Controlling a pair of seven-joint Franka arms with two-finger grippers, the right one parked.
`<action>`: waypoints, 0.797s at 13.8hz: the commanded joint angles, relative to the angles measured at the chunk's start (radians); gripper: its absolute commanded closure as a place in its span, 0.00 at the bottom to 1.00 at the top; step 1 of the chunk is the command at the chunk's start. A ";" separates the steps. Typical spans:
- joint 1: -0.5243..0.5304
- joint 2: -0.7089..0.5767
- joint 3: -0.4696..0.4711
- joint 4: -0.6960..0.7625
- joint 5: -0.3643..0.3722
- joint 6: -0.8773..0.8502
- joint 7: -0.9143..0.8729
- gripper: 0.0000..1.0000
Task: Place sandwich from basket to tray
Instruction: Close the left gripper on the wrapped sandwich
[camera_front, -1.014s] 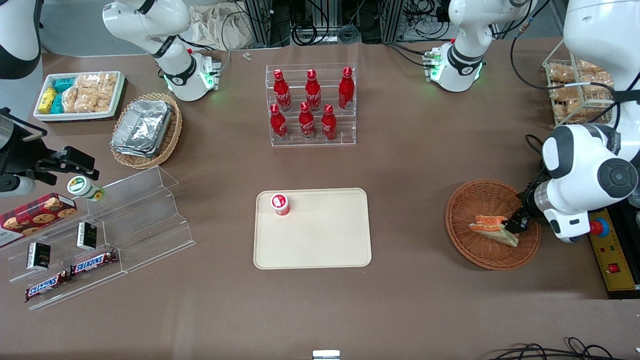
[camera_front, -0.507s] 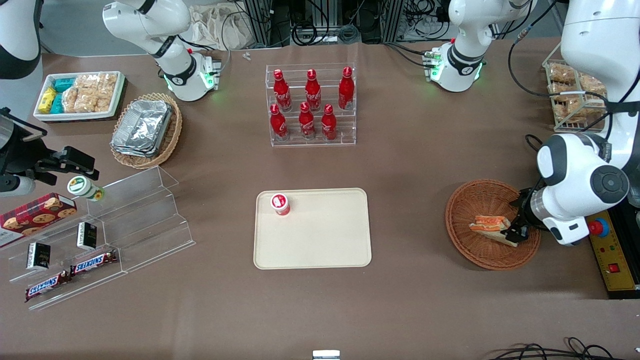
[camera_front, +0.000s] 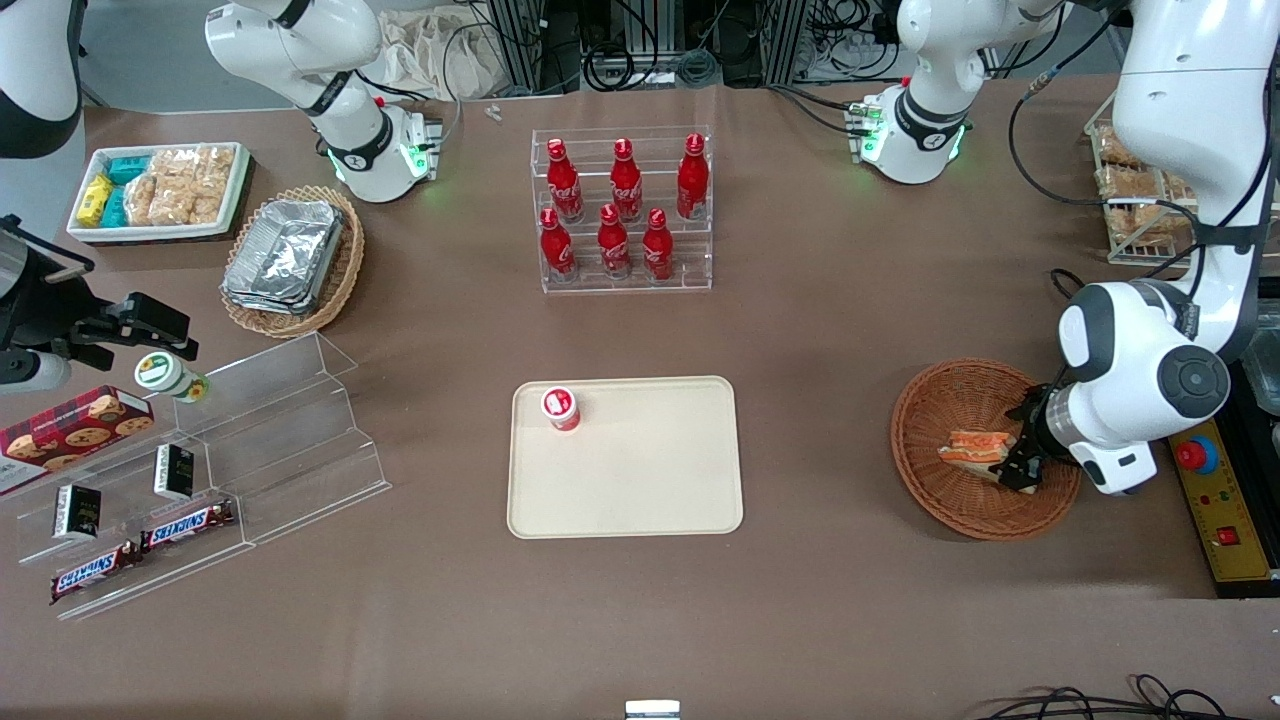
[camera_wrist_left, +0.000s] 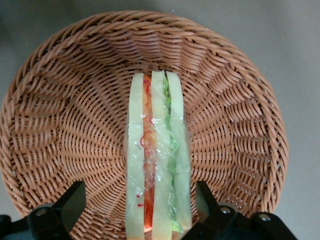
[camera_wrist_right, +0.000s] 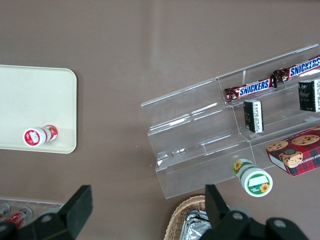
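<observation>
hand (camera_wrist_left: 140, 212) above basket (camera_wrist_left: 60, 125), fingers spread astride sandwich (camera_wrist_left: 157, 160), not clamped.

1. The left arm bends down low at the working arm's end of the table.
2. Its wrist tips down toward the table top.
3. The gripper (camera_front: 1022, 468) hangs low over the basket (camera_front: 940, 400).
4. Its two fingers (camera_wrist_left: 70, 202) are spread wide apart.
5. One finger sits on each side of the sandwich (camera_wrist_left: 157, 160), with a gap between.
</observation>
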 joint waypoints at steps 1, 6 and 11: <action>-0.001 -0.007 -0.004 -0.019 0.011 0.055 -0.055 0.33; -0.003 -0.052 -0.005 -0.008 0.011 0.015 -0.118 0.90; -0.021 -0.096 -0.042 0.254 0.006 -0.394 -0.106 1.00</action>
